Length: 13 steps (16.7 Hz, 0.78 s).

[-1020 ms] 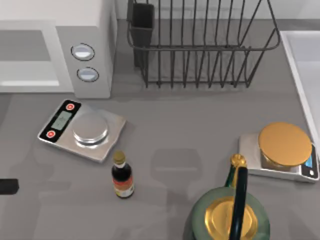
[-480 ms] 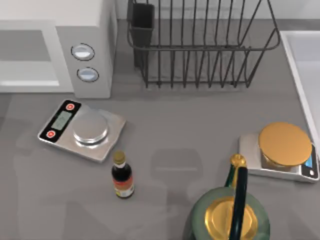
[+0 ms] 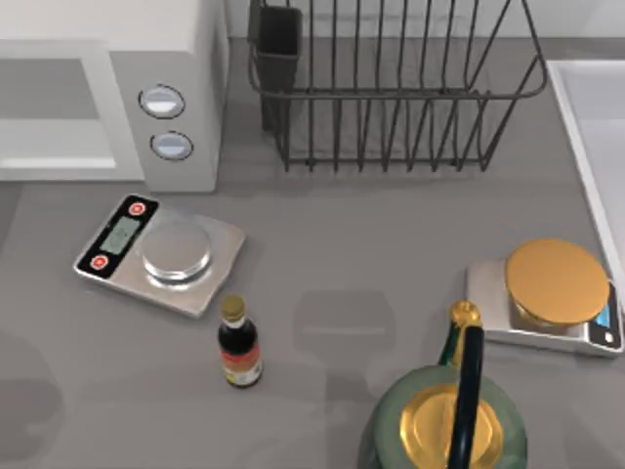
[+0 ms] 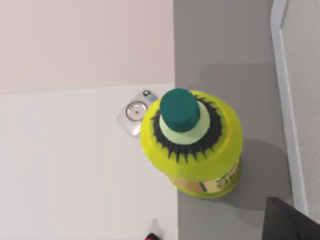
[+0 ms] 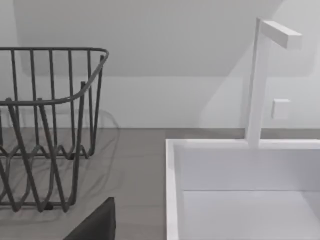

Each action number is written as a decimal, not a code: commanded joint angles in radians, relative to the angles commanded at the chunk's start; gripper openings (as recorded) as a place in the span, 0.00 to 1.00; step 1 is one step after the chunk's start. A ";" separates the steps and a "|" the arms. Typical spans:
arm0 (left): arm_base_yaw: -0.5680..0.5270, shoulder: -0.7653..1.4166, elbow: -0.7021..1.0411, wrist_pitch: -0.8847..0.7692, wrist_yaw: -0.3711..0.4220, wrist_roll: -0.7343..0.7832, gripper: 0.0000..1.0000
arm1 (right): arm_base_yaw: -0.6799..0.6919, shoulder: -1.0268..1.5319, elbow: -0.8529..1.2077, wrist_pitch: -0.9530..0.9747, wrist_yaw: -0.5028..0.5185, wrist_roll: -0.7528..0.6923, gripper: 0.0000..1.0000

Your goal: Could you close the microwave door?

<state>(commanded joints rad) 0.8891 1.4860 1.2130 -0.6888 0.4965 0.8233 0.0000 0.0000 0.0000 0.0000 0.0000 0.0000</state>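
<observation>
grey table (image 3: pixel 391 244), white microwave (image 3: pixel 107 107) at back left, hands' state cannot be told

flat matte grey tabletop (image 3: pixel 391 244) under even, soft light; plain white wall (image 5: pixel 165 45) behind it; pale pinkish floor (image 4: pixel 85 45) beyond the table edge.

A yellow-green bottle (image 4: pixel 192 145) with a dark teal cap (image 4: pixel 180 109) stands upright on the grey tabletop (image 4: pixel 225 45), right at its edge. Just beside it at ten o'clock, lower down, lies a small silver scale (image 4: pixel 134 113) on the pale floor (image 4: pixel 75 165).
</observation>
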 joint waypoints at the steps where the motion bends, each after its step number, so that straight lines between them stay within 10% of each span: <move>1: 0.045 0.067 0.045 -0.018 0.041 0.026 0.00 | 0.000 0.000 0.000 0.000 0.000 0.000 1.00; 13: 0.159 0.282 0.169 -0.060 0.174 0.103 0.00 | 0.000 0.000 0.000 0.000 0.000 0.000 1.00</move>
<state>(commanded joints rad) 1.0480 1.7675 1.3816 -0.7486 0.6701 0.9262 0.0000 0.0000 0.0000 0.0000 0.0000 0.0000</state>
